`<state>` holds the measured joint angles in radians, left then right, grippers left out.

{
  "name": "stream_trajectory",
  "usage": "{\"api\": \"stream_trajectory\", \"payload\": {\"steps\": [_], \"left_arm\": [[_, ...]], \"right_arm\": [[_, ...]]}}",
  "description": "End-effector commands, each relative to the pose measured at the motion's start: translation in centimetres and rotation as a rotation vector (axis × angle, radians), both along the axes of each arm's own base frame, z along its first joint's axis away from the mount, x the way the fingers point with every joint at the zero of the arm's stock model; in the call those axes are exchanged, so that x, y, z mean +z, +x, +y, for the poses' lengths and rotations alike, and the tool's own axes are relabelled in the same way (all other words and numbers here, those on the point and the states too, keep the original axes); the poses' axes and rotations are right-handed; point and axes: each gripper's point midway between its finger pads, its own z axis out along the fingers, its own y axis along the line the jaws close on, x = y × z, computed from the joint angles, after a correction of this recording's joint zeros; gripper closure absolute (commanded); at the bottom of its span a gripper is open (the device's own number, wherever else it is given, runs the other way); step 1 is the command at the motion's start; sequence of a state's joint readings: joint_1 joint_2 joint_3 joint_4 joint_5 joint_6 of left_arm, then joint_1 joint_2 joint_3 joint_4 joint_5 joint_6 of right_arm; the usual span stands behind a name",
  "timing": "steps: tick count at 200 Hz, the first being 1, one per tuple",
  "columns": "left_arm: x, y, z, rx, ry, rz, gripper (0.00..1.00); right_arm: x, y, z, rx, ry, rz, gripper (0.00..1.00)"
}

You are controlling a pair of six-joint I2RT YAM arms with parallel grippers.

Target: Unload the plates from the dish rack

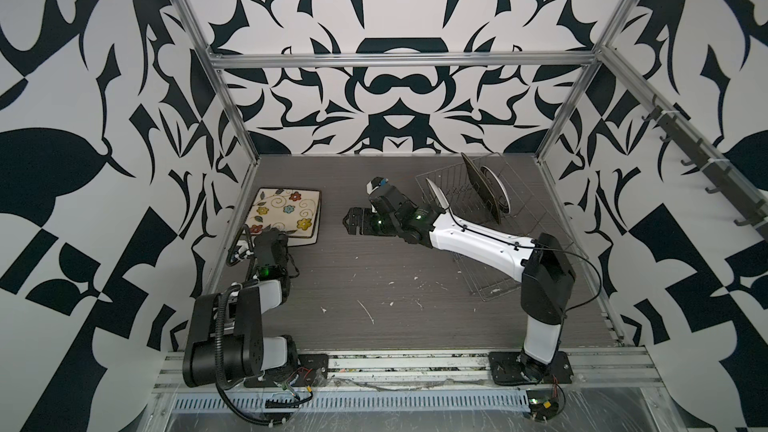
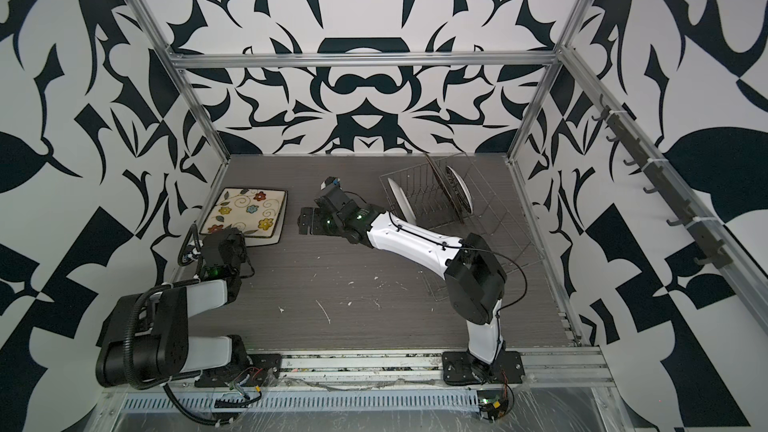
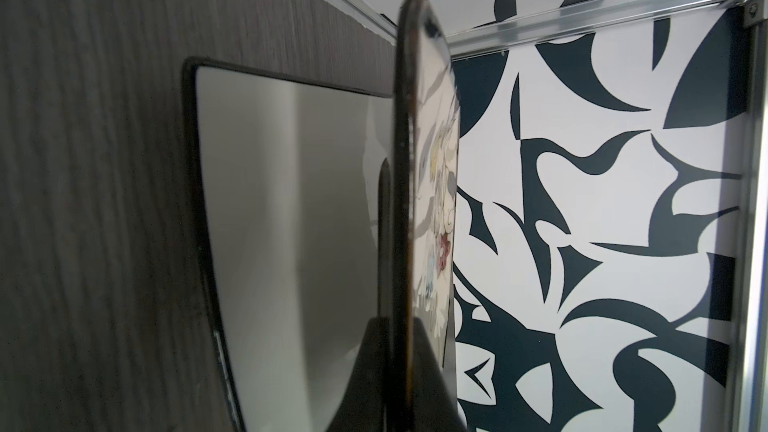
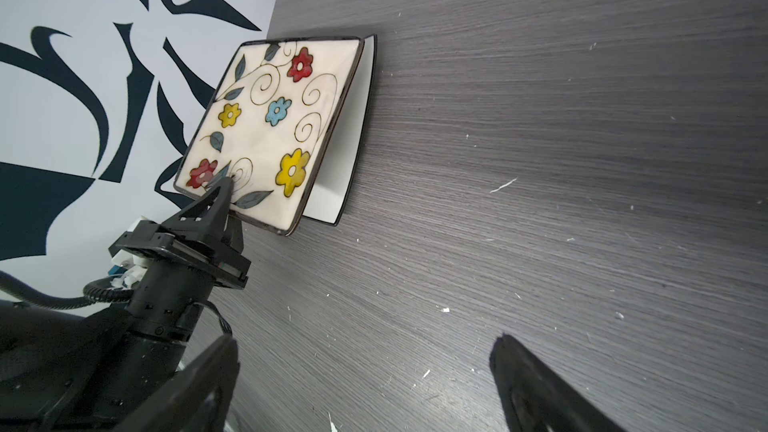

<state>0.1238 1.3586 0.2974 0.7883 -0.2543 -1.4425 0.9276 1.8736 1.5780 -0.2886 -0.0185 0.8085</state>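
Left claw (image 4: 222,187): clamped tight on the near edge of flowered plate (image 4: 266,126), one finger lying over the painted face.
Right claw (image 4: 365,340): spread wide, empty, hovering over bare table (image 4: 540,160).
Flowered plate: at the table's left side, over a white square plate (image 4: 347,151) with a dark rim; far edge perhaps resting on it, hard to tell.
Left wrist view only: flowered plate (image 3: 403,160) edge-on, white square plate (image 3: 282,222) face-up beneath.
Top views only: dish rack (image 1: 490,288) at far right, holding upright a dark plate (image 1: 478,187), a round banded plate (image 1: 497,195), a plain white plate (image 1: 435,198).
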Motion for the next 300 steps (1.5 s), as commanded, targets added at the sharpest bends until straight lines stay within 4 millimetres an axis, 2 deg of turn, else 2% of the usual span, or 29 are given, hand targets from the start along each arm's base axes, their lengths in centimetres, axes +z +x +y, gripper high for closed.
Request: {"api": "stream_trajectory", "payload": {"steps": [1,121,300], "left_arm": [[9.6,2.7,0.6,0.007,0.012,-0.353,1.00],[8.6,3.1,1.0,0.025,-0.008,-0.318,1.00],[8.2,3.4,1.1,0.027,-0.006,-0.284,1.00]], "right_arm": [[3.0,0.0,1.0,0.027,0.053,-0.048,0.02],[3.1,0.2,1.5,0.038,0.054,-0.051,0.02],[2.5,0.2,1.8,0.041,0.053,-0.039,0.02]]}}
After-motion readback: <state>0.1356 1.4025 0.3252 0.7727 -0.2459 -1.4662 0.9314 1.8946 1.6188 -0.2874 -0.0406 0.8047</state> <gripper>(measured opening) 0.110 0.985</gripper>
